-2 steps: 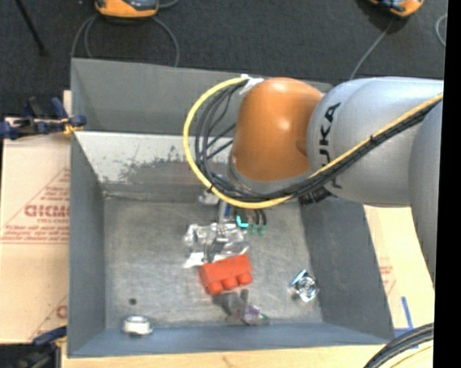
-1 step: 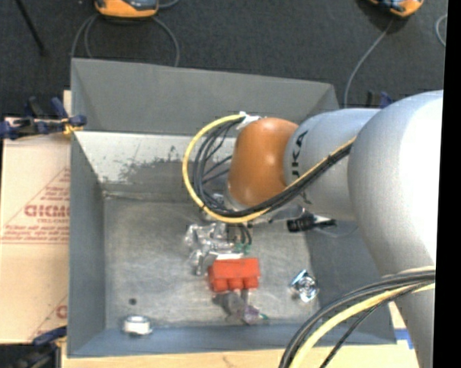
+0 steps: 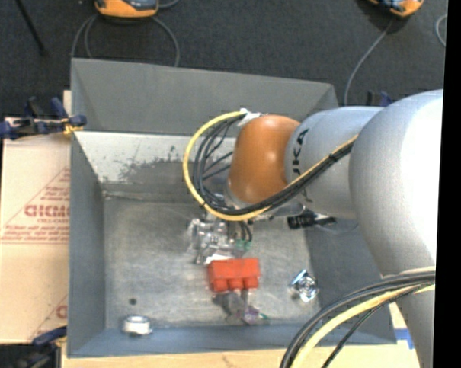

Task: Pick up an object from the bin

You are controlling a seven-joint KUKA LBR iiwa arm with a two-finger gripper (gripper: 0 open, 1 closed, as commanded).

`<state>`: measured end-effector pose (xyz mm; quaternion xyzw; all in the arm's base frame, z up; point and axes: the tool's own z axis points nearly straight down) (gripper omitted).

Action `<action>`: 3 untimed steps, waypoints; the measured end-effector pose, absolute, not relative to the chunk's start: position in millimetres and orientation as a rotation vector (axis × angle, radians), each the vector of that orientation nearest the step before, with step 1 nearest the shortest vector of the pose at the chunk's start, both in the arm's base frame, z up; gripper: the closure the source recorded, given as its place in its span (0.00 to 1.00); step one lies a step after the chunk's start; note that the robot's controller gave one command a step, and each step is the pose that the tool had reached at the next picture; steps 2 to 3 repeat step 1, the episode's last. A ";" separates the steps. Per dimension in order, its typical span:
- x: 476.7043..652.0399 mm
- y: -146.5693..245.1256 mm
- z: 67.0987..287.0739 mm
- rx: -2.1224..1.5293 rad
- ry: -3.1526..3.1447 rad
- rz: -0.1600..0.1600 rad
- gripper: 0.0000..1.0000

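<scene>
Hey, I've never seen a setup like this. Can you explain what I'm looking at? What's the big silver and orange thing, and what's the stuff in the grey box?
This is one picture from a camera looking down into a grey metal bin from above and slightly to one side. The large silver shape coming in from the right is a robot arm. The orange cover sits on its wrist, with cables looped round it. Below that is its gripper, the metal part meant to pick things up, low over the middle of the bin floor. Close beside it lies a red block, with a small dark thing just past it. A shiny crumpled bit lies further right, and a small silvery round thing lies by the front wall. I can't tell whether anything is held.
</scene>
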<state>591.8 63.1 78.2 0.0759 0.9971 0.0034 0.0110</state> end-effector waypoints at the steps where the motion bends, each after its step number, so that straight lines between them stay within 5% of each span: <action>1: 586.6 68.3 253.4 0.308 3.119 0.004 1.00; 3: 586.6 68.3 253.4 0.308 3.119 0.004 1.00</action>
